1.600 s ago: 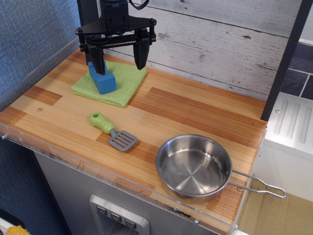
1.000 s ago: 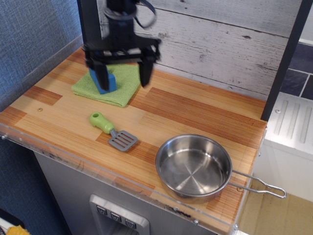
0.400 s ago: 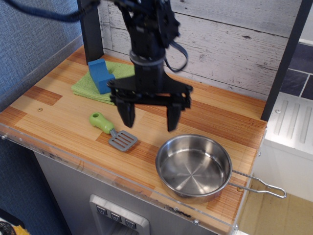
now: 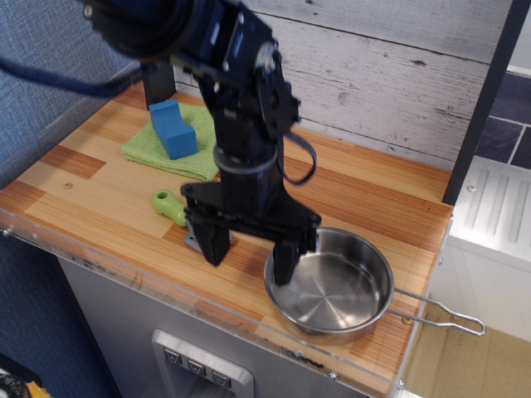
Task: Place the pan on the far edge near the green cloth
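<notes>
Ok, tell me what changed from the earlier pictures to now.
The arm swung from above the green cloth at the back left toward the front, and its pincer came down open at the left rim of the pan, one finger outside and one over the rim. Nothing is gripped yet. The pan, cloth, blue block and spatula stayed put.

Pan [image 4: 336, 290]: round, shiny steel, upright, empty, lower right of frame, wire handle pointing right. Green cloth [image 4: 166, 148]: folded flat, upper left. Far edge [image 4: 373, 149]: countertop's back border against plank wall.
</notes>
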